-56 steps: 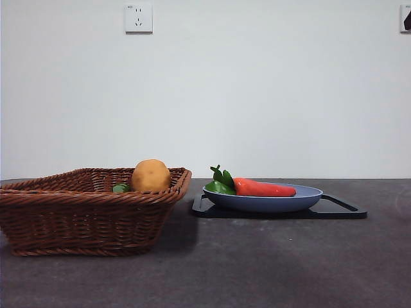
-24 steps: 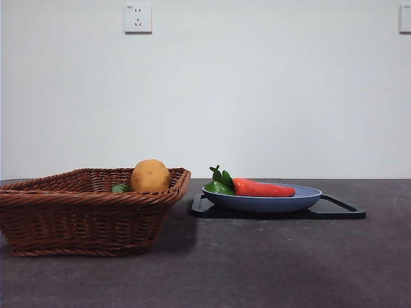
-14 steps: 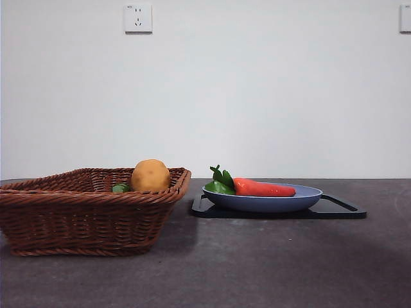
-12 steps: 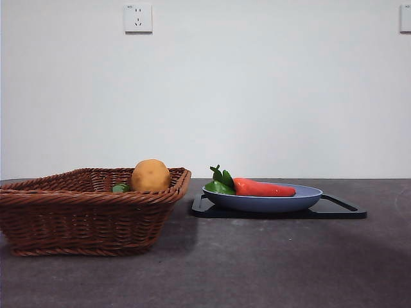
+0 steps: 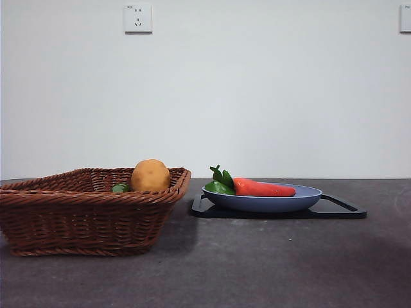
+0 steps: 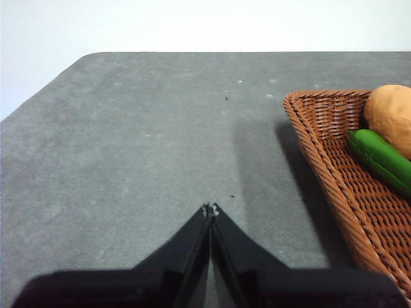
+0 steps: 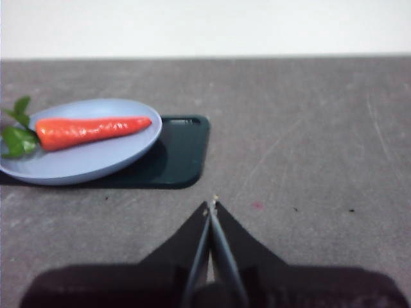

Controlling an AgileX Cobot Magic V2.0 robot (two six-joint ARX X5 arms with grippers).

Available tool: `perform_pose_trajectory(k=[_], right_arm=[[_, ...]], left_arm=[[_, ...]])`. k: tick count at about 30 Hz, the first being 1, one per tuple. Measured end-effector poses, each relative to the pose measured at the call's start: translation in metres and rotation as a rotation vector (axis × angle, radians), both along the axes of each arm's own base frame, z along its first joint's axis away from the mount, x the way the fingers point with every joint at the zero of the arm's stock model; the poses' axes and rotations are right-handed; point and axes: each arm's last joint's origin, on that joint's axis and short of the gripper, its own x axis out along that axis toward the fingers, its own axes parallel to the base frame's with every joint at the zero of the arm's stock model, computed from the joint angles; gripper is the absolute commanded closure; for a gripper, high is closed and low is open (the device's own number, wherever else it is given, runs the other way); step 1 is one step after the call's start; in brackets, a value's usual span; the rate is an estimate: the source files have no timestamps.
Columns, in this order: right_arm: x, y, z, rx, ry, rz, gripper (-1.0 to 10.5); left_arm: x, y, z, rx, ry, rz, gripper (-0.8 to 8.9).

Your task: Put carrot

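The orange-red carrot (image 5: 264, 188) with green leaves lies on a blue plate (image 5: 276, 202) that sits on a dark tray (image 5: 340, 210), right of the basket. It also shows in the right wrist view (image 7: 90, 130), leaves at the thick end. My right gripper (image 7: 211, 205) is shut and empty, over bare table beside the tray and well apart from the carrot. My left gripper (image 6: 210, 210) is shut and empty, over bare table beside the wicker basket (image 6: 334, 167). Neither gripper shows in the front view.
The brown wicker basket (image 5: 83, 212) stands at the left and holds a tan-yellow potato (image 5: 151, 176) and a small green vegetable (image 5: 120, 188). Both also show in the left wrist view: potato (image 6: 393, 114), green vegetable (image 6: 383, 161). A grey tabletop and a white wall lie behind.
A black arm tip at the top right corner of the front view has left the picture. The carrot, plate and basket have not moved.
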Motion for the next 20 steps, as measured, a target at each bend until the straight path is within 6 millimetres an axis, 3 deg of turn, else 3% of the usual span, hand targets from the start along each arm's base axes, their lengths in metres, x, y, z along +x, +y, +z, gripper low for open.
perform_pose_trajectory(k=[20], right_arm=[[0.0002, -0.0001, -0.0003, 0.047, 0.009, -0.012, 9.4]], left_arm=[[0.0, 0.0, 0.0, 0.0, 0.0, 0.0, 8.05]])
